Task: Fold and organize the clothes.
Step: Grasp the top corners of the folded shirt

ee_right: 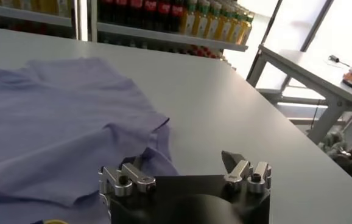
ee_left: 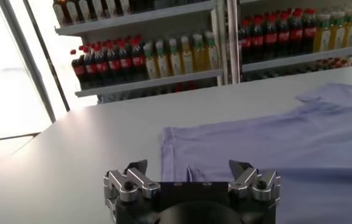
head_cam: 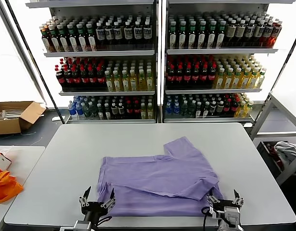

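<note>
Folding well from here means taking the far edge of the soft lavender short-sleeved T-shirt [head_cam: 157, 180] at the far-left corner and far-right sleeve together. Lies flat and partly folded on the grey rectangular counter [head_cam: 70, 149], toward its near edge, one sleeve pointing at the far right corner. Left pincer [head_cam: 96, 200] released, poised at the near edge over the shirt's near-left corner; right pincer [head_cam: 225, 200] likewise released, just off the near-right corner. Best to pinch only the top layer's edge, lift low and evenly, carry both toward the near edge at matched pace, avoid dragging the thin fabric into wrinkles.
</note>
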`<state>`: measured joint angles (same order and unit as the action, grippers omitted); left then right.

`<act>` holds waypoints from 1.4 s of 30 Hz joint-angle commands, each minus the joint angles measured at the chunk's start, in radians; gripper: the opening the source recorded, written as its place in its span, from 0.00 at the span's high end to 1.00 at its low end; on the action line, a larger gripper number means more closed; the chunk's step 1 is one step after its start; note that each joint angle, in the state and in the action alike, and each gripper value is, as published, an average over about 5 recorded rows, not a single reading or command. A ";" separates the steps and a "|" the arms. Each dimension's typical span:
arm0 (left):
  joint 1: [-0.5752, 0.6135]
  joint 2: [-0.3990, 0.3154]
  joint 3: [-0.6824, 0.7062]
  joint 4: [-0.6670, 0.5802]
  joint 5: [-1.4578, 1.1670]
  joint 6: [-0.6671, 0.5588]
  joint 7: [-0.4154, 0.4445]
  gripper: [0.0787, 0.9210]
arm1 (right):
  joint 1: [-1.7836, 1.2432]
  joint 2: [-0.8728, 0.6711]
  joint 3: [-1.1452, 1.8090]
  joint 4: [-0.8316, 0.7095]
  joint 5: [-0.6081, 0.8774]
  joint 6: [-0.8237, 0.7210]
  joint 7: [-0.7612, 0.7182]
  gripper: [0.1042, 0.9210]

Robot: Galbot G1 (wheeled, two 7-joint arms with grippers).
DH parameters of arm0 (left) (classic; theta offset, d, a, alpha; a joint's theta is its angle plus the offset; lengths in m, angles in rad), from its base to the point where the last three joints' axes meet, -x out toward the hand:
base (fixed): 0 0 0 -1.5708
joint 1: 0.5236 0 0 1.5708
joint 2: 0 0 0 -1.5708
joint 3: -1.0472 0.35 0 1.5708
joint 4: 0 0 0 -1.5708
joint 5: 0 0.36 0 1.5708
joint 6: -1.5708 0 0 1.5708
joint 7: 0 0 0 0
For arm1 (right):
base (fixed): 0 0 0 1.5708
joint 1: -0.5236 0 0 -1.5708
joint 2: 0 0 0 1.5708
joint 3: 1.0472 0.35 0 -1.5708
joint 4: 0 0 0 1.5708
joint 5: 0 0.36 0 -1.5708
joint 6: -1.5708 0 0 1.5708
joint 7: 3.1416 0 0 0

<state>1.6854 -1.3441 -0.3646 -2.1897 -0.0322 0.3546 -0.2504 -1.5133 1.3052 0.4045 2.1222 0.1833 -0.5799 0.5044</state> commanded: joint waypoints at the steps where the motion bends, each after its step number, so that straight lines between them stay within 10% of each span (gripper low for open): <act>1: -0.093 -0.010 0.007 0.035 0.014 0.016 0.027 0.12 | 0.192 0.010 -0.034 -0.119 -0.041 0.000 -0.017 0.12; 42: -0.722 0.125 0.017 0.585 -0.323 0.221 0.099 0.12 | 0.950 0.192 -0.182 -0.905 0.245 0.001 -0.032 0.12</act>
<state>1.0701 -1.2394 -0.3448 -1.7311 -0.2869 0.5523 -0.1520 -0.6660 1.4653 0.2448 1.3711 0.3984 -0.5796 0.4877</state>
